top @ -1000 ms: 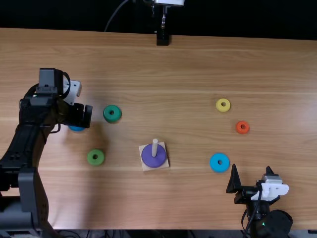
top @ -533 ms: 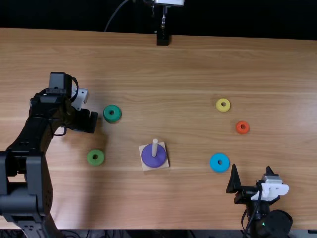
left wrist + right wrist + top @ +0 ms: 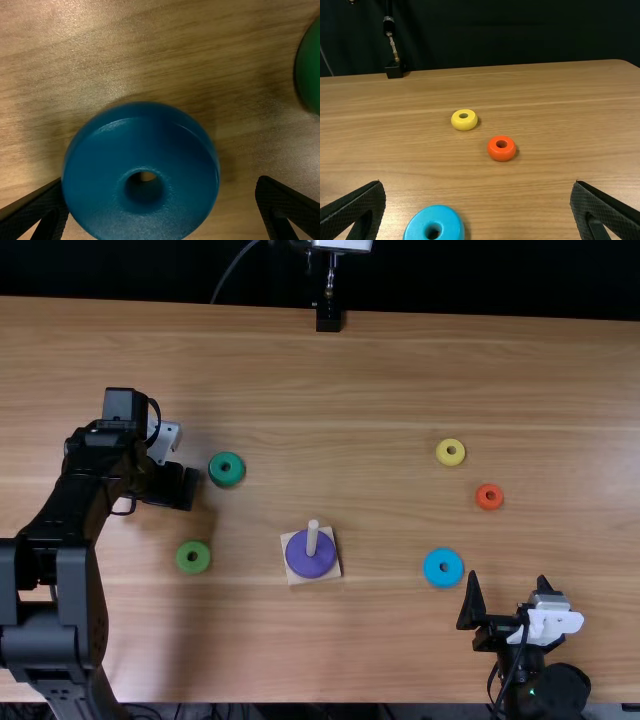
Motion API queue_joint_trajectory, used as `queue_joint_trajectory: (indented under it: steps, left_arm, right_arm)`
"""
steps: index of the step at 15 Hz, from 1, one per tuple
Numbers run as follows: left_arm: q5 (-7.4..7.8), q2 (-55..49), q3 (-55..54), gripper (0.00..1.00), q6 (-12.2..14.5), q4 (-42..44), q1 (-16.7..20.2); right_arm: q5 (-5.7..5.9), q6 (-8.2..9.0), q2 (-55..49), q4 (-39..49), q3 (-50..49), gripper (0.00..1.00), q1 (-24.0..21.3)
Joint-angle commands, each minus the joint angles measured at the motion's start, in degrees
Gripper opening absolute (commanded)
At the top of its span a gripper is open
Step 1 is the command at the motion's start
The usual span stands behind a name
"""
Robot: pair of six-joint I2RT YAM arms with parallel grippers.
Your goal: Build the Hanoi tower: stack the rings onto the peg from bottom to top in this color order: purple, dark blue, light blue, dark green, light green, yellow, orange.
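At the left of the top view my left gripper is low over the table, just left of the dark green ring. The left wrist view has my left gripper open around the dark blue ring, one finger against its side, the other apart. The purple ring lies on the square base around the peg. My right gripper, also my right gripper in its wrist view, stands open with nothing held, near the light blue ring.
A light green ring lies nearer than the dark green one. On the right half of the table are a yellow ring and an orange ring. A black stand is at the far edge.
My left gripper has shifted right and slightly nearer in the top view, and its arm now covers the bit of blue ring seen earlier. The right arm has kept still.
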Motion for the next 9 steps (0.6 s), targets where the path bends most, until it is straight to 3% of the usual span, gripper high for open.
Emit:
queue_joint_trajectory:
  steps: [1, 2, 3, 5, 9]
  left_arm:
    - [1.72, 1.3, 1.5, 0.56, 1.0, 0.0, -0.3]
    - [1.72, 1.3, 1.5, 0.21, 1.0, 0.2, -0.3]
    - [1.72, 1.2, 1.4, 0.0, 0.6, 1.8, -0.3]
    - [0.88, 0.7, 1.3, 0.0, 0.4, 5.9, -0.3]
    - [0.56, -4.6, 6.1, 0.0, 0.5, 3.6, -0.7]
  right_arm:
    - [-0.29, -0.05, -0.7, -4.1, -3.5, 1.0, -0.8]
    - [-0.29, -0.05, -0.7, -4.1, -3.5, 1.0, -0.8]
    - [-0.29, -0.05, -0.7, -4.1, -3.5, 1.0, -0.8]
    - [-0.29, -0.05, -0.7, -4.1, -3.5, 1.0, -0.8]
    - [-0.29, -0.05, -0.7, -4.1, -3.5, 1.0, -0.8]
